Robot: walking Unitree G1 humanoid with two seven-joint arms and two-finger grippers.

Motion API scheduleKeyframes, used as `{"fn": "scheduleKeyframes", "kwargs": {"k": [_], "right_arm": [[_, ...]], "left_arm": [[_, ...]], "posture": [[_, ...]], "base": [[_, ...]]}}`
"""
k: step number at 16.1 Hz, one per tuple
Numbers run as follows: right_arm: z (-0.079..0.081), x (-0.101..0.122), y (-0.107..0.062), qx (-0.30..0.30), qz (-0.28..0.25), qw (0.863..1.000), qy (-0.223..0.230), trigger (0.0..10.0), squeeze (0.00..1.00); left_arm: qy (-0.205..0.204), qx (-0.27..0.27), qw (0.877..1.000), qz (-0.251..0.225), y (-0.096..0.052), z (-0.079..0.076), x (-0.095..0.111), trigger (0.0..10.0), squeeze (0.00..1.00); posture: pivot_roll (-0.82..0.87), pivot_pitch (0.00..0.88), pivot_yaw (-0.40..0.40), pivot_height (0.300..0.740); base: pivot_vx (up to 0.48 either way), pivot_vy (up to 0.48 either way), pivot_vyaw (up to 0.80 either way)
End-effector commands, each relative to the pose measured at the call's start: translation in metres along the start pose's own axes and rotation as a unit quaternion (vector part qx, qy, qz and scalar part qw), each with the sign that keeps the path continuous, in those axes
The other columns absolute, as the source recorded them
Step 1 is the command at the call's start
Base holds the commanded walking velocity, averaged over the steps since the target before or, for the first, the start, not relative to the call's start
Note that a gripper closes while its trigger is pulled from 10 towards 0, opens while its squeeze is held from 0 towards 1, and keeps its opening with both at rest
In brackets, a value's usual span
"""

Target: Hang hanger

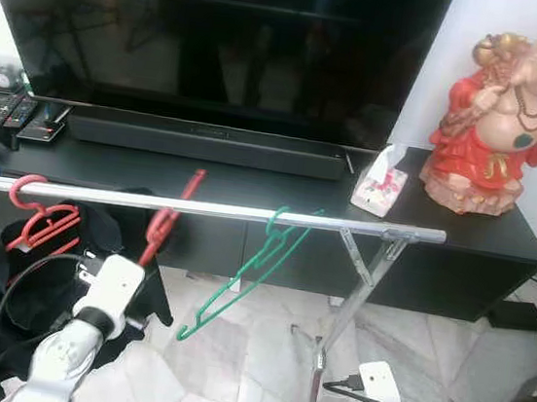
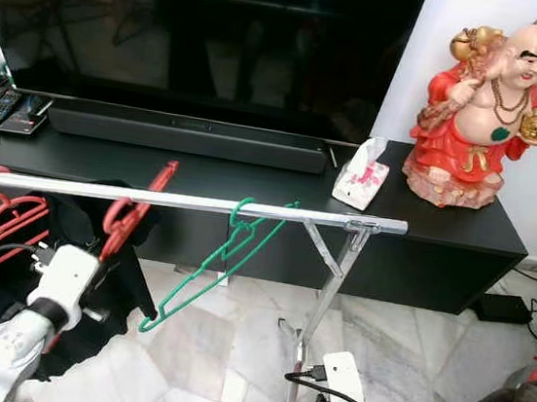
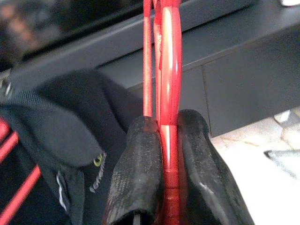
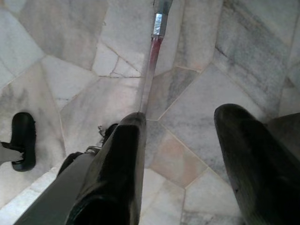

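A silver clothes rail (image 1: 363,227) runs across in front of me. My left gripper (image 1: 149,248) is shut on a red hanger (image 1: 164,218) just below the rail. The hanger is tilted, and one end pokes above the bar. In the left wrist view the fingers (image 3: 140,173) pinch the red hanger (image 3: 169,93) tightly. I cannot tell whether its hook is over the rail. A green hanger (image 1: 249,277) hangs from the rail to the right. Another red hanger (image 1: 36,217) carries a black garment (image 1: 21,298) at the left. My right gripper (image 4: 180,154) hangs low and open over the floor.
Behind the rail stand a black TV console (image 1: 477,256), a large TV (image 1: 221,28) and a soundbar (image 1: 207,143). A tissue box (image 1: 380,183) and a red statue (image 1: 504,122) sit at the right, remotes (image 1: 19,114) at the left. The rack's leg (image 1: 349,304) slants to the marble floor (image 1: 248,365).
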State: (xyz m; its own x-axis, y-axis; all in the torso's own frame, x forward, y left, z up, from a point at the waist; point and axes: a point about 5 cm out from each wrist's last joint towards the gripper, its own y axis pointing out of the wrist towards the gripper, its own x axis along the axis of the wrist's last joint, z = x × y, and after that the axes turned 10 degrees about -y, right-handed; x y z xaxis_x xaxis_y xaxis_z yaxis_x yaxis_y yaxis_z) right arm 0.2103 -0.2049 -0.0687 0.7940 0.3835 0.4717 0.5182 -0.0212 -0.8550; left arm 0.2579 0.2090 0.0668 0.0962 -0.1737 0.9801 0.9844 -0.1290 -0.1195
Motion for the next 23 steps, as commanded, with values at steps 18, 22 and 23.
{"fn": "scheduleKeyframes", "kwargs": {"k": [18,22,23], "right_arm": [[-0.003,0.005,0.0,-0.004,-0.007,1.0,0.004,10.0,0.0],[-0.003,0.004,0.0,-0.005,-0.007,1.0,0.004,10.0,0.0],[-0.003,0.004,0.0,-0.005,-0.007,1.0,0.004,10.0,0.0]], "left_arm": [[-0.068,0.062,0.989,0.112,0.055,0.006,-0.01,10.0,0.0],[-0.07,0.054,0.989,0.117,0.05,0.005,-0.015,10.0,0.52],[-0.075,0.053,0.989,0.112,0.048,0.005,-0.015,10.0,1.0]], "posture": [[-0.04,0.0,-0.058,0.74],[-0.04,0.0,-0.056,0.74],[-0.04,0.0,-0.056,0.74]], "base": [[0.0,0.0,0.0],[0.0,0.0,0.0],[0.0,0.0,0.0]]}}
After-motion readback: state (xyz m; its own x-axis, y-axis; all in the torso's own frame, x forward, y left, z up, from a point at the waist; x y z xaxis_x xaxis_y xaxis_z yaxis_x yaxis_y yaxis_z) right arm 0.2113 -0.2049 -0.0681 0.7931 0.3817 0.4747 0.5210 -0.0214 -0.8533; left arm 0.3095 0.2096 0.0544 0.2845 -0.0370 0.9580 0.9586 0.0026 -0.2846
